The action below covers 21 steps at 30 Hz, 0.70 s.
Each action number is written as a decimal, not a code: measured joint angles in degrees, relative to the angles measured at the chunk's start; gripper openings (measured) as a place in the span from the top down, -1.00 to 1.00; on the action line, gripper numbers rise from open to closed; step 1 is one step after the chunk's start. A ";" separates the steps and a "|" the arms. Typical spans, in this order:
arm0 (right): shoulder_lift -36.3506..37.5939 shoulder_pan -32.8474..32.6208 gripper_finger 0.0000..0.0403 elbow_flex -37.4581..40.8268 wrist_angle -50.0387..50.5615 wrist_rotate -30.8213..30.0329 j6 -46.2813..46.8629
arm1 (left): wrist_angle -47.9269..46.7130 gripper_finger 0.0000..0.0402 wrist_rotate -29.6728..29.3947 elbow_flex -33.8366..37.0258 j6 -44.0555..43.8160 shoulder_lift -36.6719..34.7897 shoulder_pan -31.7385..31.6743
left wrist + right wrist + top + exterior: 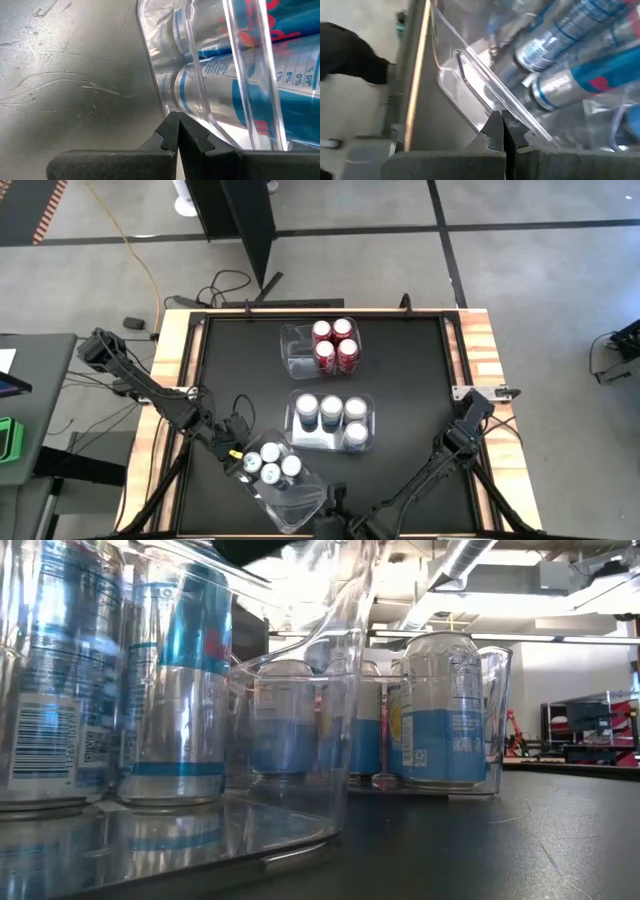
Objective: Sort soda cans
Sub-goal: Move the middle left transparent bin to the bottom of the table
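Black tabletop fills my overhead view, with three clear bins: red soda cans (334, 345) in the far bin (297, 350), pale blue ones in the middle bin (303, 435), and four silver-blue cans in the near bin (300, 502), which sits skewed. The left gripper (238, 452) and right gripper (333, 502) flank that near bin. From table height, the near bin's wall (340, 690) looms with cans upright inside. Left wrist: fingers (167, 135) pressed together, tips touching the bin's base edge. Right wrist: fingers (495, 127) likewise pressed together at the rim — I'd worry a shove tips cans or skids the bin off the near edge.
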<state>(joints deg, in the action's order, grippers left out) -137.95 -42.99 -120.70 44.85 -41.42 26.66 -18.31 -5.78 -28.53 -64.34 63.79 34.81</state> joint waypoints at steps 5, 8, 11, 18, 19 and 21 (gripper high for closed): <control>-0.11 -0.10 0.99 0.00 1.33 -2.09 0.37 | 0.03 1.00 0.30 0.00 -0.11 0.00 0.00; -0.11 -0.11 0.99 0.00 2.21 -2.33 1.33 | 0.09 1.00 0.37 0.00 -0.24 0.00 0.00; -0.11 -0.08 0.99 0.00 5.73 -2.93 5.09 | 0.11 1.00 0.86 0.00 -0.98 0.00 0.00; -0.04 -0.27 0.99 -0.09 11.18 -3.29 10.93 | 1.70 1.00 1.56 0.00 -4.12 0.00 1.00; -0.04 -0.45 0.99 -0.09 11.62 -3.29 11.41 | 2.03 1.00 1.55 0.00 -4.97 0.00 1.25; -0.04 -0.52 0.99 -0.09 12.50 -3.32 12.68 | 2.54 1.00 1.45 0.00 -6.84 0.00 1.84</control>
<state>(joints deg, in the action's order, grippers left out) -137.99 -43.51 -120.79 57.35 -44.74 39.34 -15.77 -4.33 -28.53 -71.18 63.79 36.65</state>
